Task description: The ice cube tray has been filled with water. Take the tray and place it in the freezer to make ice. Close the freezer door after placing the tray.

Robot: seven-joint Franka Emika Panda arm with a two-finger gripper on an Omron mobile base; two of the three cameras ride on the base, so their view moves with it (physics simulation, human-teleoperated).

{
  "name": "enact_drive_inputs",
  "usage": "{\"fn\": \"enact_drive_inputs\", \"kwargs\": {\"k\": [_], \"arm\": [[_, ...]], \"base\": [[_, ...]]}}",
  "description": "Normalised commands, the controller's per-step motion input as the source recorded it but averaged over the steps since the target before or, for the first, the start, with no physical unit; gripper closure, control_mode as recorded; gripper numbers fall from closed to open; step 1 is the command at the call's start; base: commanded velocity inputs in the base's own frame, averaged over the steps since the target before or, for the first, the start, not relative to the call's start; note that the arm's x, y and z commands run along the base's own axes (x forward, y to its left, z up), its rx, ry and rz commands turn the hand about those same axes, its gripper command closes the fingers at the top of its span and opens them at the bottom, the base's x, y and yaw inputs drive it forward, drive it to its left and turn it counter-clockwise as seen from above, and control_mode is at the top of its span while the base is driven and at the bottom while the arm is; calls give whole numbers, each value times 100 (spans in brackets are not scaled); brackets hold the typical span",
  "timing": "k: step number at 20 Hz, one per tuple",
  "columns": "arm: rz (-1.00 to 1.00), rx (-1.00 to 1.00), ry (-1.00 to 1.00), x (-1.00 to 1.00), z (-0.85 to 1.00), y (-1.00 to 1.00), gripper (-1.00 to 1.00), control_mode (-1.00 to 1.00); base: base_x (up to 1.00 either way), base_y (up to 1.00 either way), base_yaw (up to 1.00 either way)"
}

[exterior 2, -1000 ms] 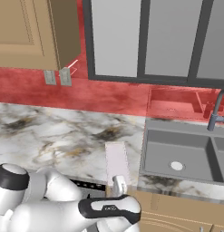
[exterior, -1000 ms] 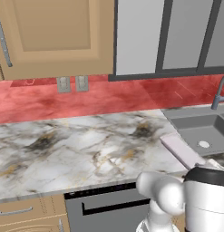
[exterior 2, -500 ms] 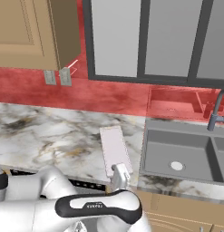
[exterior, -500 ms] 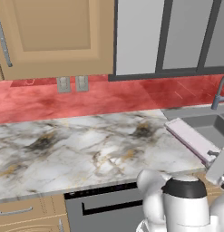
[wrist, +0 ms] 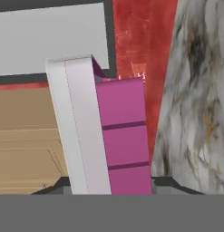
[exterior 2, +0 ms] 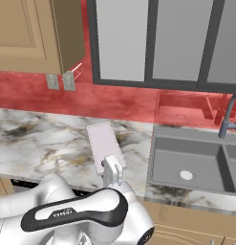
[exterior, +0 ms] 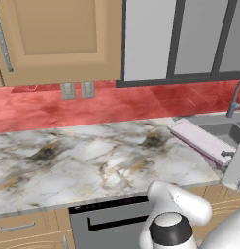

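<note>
The ice cube tray [exterior 2: 105,140] is a thin, flat, pale pink-white slab with magenta ribbed sides, lifted above the marble-veined table [exterior: 68,160] beside the grey sink [exterior 2: 186,160]. The gripper [exterior 2: 111,165] pinches its near short end. Its long axis runs away from the arm toward the red backsplash [exterior: 121,104].

Pale pink tray [exterior: 201,140], apparently magenta-edged

The ice cube tray [exterior: 201,141] has risen off the bench [exterior: 82,155] and swung farther back, toward the bench's rear edge. The tool [exterior 2: 112,168], clamped on the tray's near end, has lifted with it.
</note>
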Motion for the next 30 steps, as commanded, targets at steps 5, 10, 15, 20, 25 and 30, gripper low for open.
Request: {"fn": "enact_drive_inputs", "kwargs": {"k": [5, 10, 15, 20, 25, 30], "arm": [[12, -11, -4, -14, 32, 52, 100, -100], [13, -5, -9, -12, 29, 58, 100, -100], [13, 0, -3, -12, 24, 52, 100, -100], [13, -2, -2, -12, 13, 59, 100, -100], [8, -1, 0, -12, 22, 25, 100, -100], [4, 0, 0, -28, 30, 3, 100, -100]], "base": [[0, 0, 0], [0, 0, 0], [0, 0, 0], [0, 0, 0], [0, 0, 0], [0, 0, 0]]}}
